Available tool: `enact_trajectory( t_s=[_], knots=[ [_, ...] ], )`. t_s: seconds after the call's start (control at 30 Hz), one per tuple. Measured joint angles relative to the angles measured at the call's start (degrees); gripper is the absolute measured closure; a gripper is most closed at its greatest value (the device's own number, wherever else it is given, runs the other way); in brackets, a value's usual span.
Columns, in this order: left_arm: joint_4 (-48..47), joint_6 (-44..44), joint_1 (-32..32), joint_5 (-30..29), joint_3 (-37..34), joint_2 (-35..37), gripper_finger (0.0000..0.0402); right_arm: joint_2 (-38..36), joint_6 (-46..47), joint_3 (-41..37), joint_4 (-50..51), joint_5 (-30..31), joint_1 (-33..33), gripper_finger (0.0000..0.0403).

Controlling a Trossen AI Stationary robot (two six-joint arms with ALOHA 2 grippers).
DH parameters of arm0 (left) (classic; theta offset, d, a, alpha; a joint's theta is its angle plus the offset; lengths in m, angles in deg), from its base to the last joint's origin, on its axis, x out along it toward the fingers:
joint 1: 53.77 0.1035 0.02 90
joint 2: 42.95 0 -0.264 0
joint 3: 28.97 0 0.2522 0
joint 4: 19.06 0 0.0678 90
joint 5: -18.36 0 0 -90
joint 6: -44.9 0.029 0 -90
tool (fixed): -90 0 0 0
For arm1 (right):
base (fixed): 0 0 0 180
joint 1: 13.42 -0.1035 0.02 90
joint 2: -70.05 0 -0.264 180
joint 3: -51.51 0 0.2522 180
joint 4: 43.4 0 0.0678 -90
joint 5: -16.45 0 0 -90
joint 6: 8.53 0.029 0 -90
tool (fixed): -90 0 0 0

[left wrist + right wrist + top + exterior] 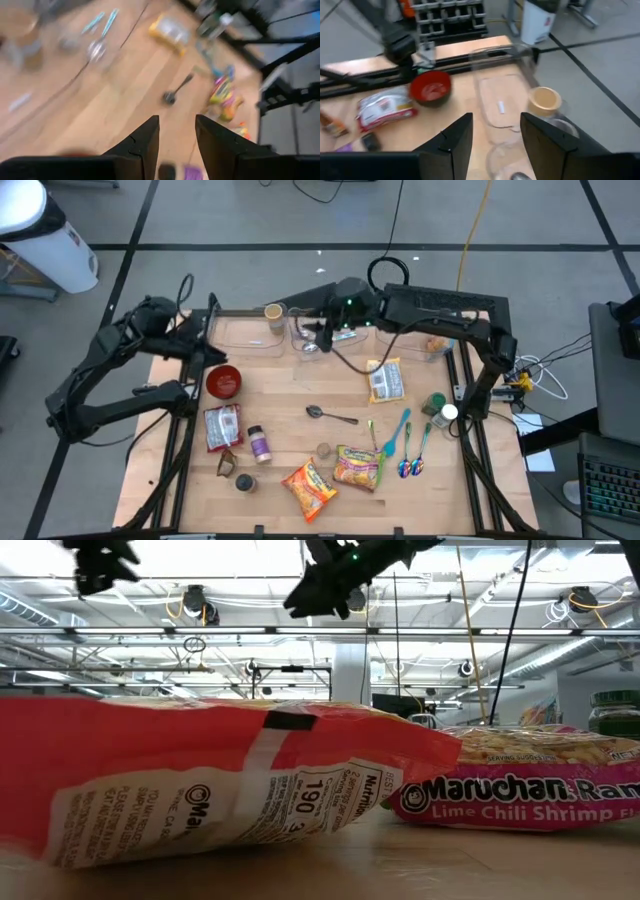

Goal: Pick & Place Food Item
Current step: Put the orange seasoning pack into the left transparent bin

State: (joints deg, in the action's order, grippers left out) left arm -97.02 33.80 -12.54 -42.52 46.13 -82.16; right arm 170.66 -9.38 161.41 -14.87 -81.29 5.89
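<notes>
Left gripper point(205, 350) hangs over the table's point(290, 400) left edge beside the red bowl point(223, 381), fingers parted, grasping nothing. Right gripper point(318, 330), likewise parted and empty, is above the clear containers point(245, 332) at the far edge. The low view alone reads the ramen packet point(520, 790) as Maruchan lime chili shrimp; the high view places it near the front edge.
</notes>
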Motion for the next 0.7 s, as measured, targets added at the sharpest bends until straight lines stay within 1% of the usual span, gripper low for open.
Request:
enact_trajectory(
  t_s=[0.1,0.3,0.5,0.6,0.7],
  knots=[
    [-4.8,-3.8,-1.7,-4.7,0.0,1.4,0.0268,0.0,-1.2,0.0,0.1,0.0,-2.5,0.0243],
    [-10.6,-12.8,-4.9,-7.8,0.0,3.8,0.0268,0.0,0.7,0.0,-0.3,0.1,-6.3,0.0243],
    [-18.4,-21.0,-8.5,-14.5,0.0,4.9,0.0268,0.0,2.1,0.0,-0.4,0.1,-8.8,0.0243],
    [-20.9,-26.2,-10.6,-15.5,0.0,4.9,0.0268,0.0,1.7,0.0,-0.6,0.1,-9.8,0.0243],
    [-21.0,-30.5,-12.8,-16.6,0.0,4.6,0.0268,0.0,1.8,0.0,-1.1,0.1,-10.9,0.0243]
  ],
)
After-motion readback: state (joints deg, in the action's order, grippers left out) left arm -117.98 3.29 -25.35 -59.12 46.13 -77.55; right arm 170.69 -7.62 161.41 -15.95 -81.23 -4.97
